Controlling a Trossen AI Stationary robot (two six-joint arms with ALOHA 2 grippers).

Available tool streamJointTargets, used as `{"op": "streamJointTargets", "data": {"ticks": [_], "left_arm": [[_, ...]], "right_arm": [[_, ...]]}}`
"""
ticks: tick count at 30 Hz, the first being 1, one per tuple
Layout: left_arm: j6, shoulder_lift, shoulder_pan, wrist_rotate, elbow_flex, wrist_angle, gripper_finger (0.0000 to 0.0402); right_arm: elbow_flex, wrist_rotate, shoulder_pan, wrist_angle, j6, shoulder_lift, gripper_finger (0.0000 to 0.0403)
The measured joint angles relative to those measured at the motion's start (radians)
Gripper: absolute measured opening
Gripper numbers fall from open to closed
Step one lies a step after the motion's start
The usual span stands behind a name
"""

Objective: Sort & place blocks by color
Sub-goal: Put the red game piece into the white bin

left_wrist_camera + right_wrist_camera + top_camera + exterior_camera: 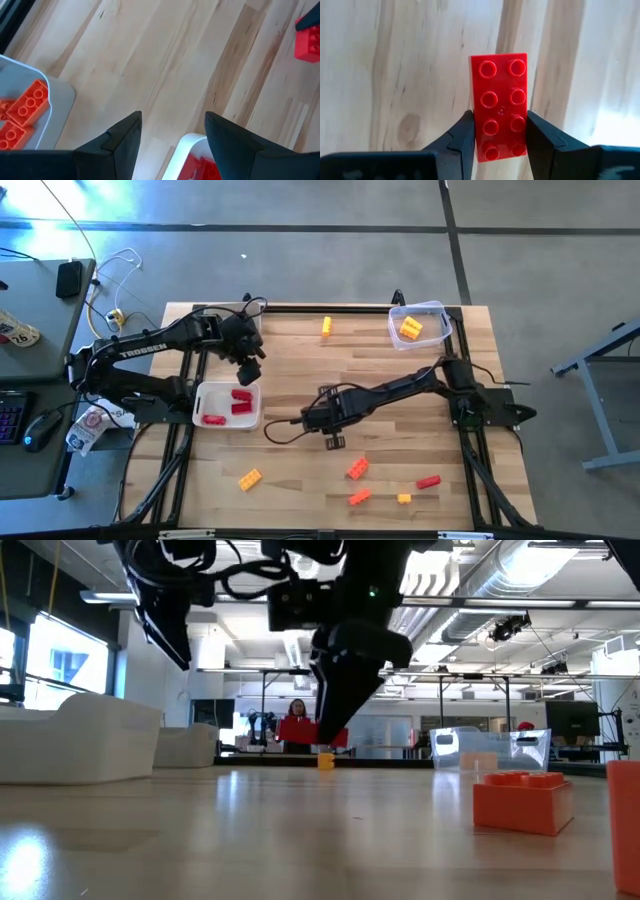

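Right now the right gripper (497, 135) is pinching a long red block (499, 105) between its two fingers, holding it by one end while the rest sticks out in front. In the high view this gripper (333, 442) hangs over the middle of the table, away from every tray. The left gripper (172, 137) has its fingers half open with nothing between them, and it sits just beyond the far rim of the white tray (199, 395) that already has red blocks (240, 401) in it. The block could slip or twist, because only one end is squeezed. It could also bump the left gripper, since that one waits right by the tray where the red block probably should go. The two arms are close there, so one may need to move away first. The wood between the right gripper and the white tray is bare, so that path looks open. More blocks lie near the front edge: a yellow-orange one (250, 478), orange ones (357, 469), and a red one (428, 481). A clear tub (436, 310) with a yellow block (411, 329) sits at the far right corner, and one yellow block (326, 326) lies by the far edge.
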Motion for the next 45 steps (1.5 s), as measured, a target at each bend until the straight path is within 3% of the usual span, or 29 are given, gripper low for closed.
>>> {"op": "streamJointTargets", "data": {"ticks": [14, 25, 36, 45], "left_arm": [[0.101, 0.000, -0.100, 0.000, 0.000, 0.043, 0.0204], [0.166, 0.000, -0.246, 0.000, 0.000, 0.204, 0.0203], [0.198, 0.000, -0.364, 0.000, 0.000, 0.383, 0.0202], [0.195, 0.000, -0.414, -0.004, 0.000, 0.468, 0.0204]], "right_arm": [[0.001, 0.093, 0.016, -0.015, 0.047, -0.135, 0.0111], [0.002, 0.207, 0.045, 0.027, 0.066, -0.251, 0.0111], [0.002, 0.333, 0.045, 0.128, 0.061, -0.259, 0.0111], [0.002, 0.354, 0.045, 0.269, 0.007, -0.259, 0.0111]]}}
